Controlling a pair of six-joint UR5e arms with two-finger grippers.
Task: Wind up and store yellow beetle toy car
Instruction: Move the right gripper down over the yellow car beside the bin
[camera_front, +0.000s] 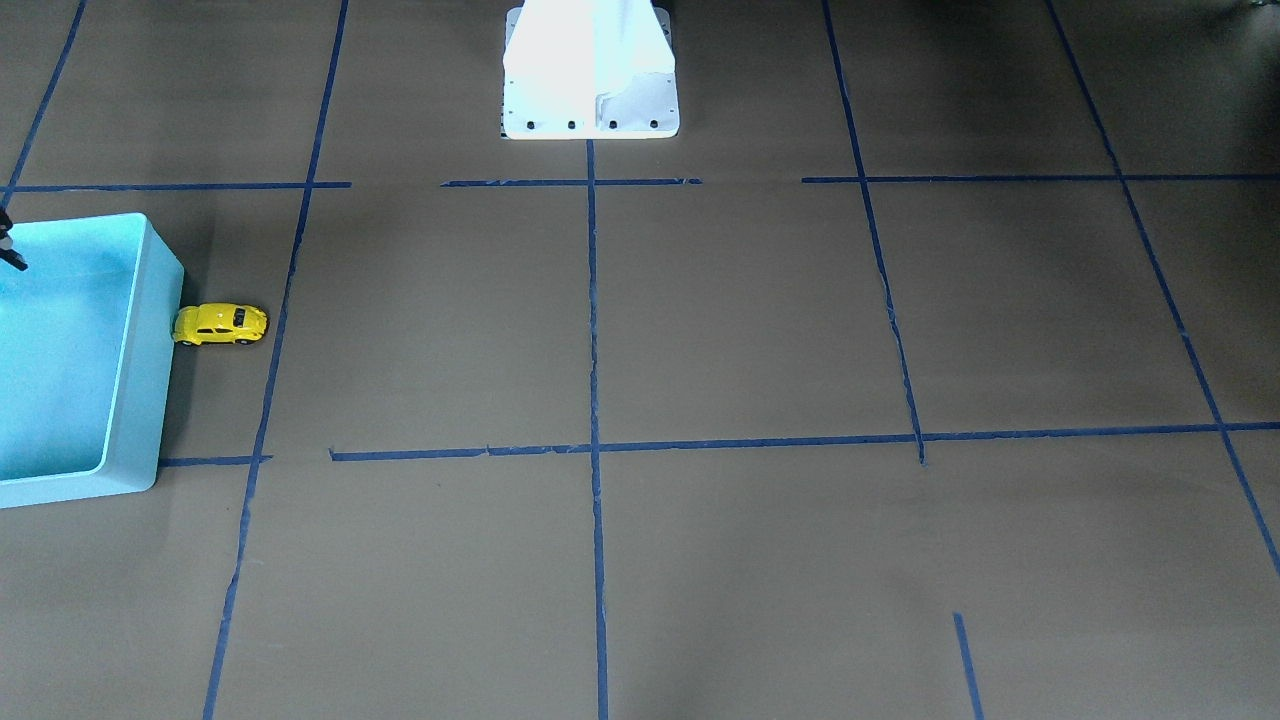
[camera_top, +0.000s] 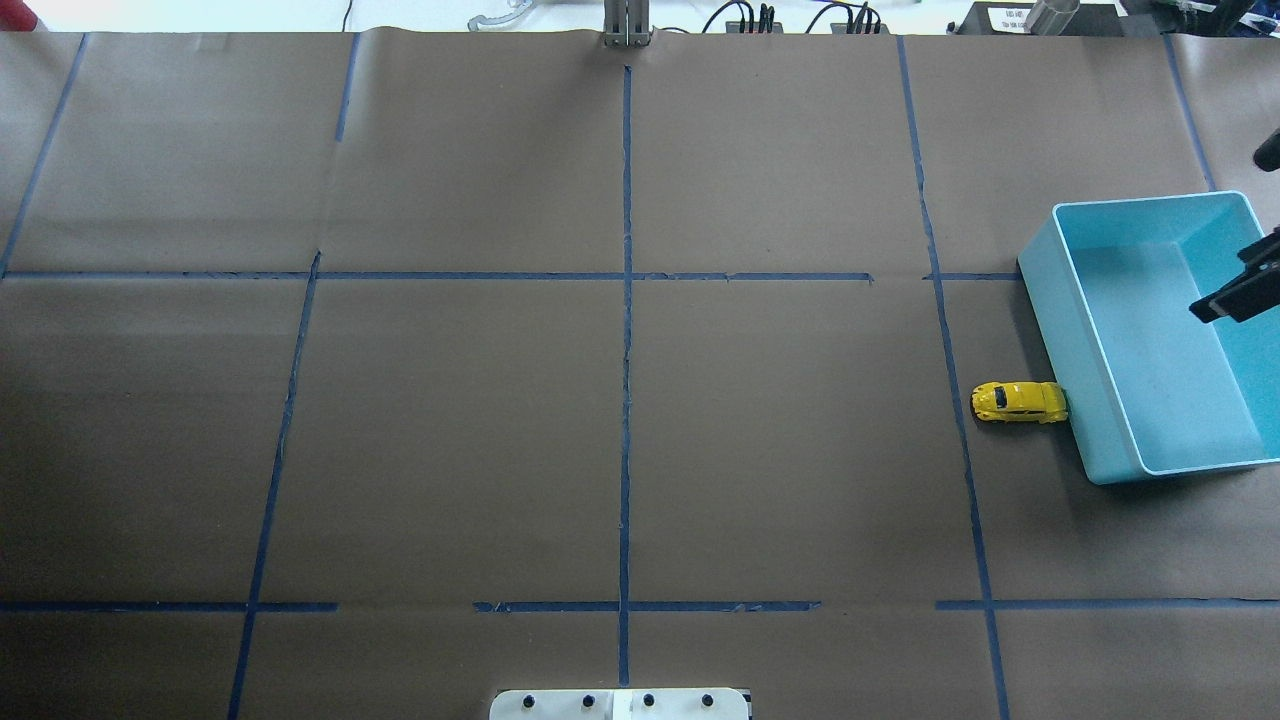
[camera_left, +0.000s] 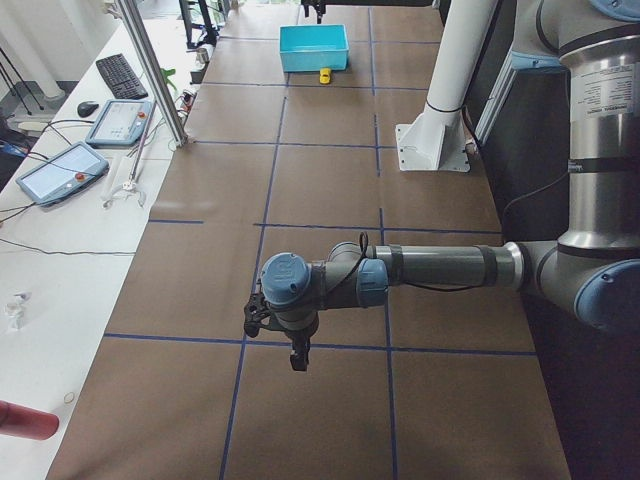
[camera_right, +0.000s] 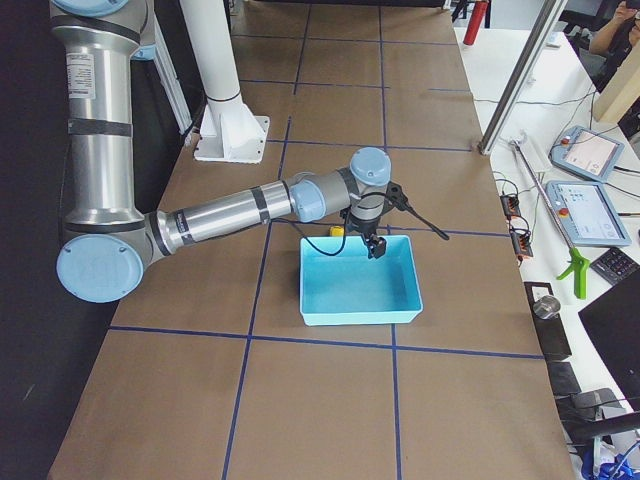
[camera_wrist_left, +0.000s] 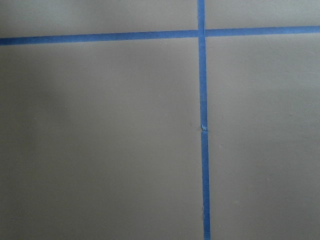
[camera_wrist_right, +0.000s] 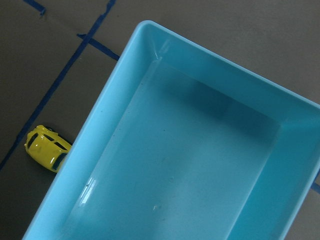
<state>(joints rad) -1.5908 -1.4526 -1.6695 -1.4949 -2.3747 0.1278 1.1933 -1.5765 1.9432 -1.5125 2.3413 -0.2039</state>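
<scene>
The yellow beetle toy car (camera_top: 1018, 402) stands on the table on its wheels, with one end touching the outer wall of the light blue bin (camera_top: 1045, 300). It also shows in the front view (camera_front: 220, 324) and the right wrist view (camera_wrist_right: 46, 148). The bin is empty. My right gripper (camera_top: 1232, 296) hangs above the bin's inside, apart from the car; it is cut off at the frame edge and I cannot tell whether it is open or shut. My left gripper (camera_left: 298, 358) hovers over bare table far from the car; I cannot tell its state.
Brown paper with blue tape lines (camera_top: 626, 400) covers the table. The white robot base (camera_front: 590, 75) stands at the table's middle edge. Tablets, a keyboard and cables (camera_left: 90, 150) lie past the far side.
</scene>
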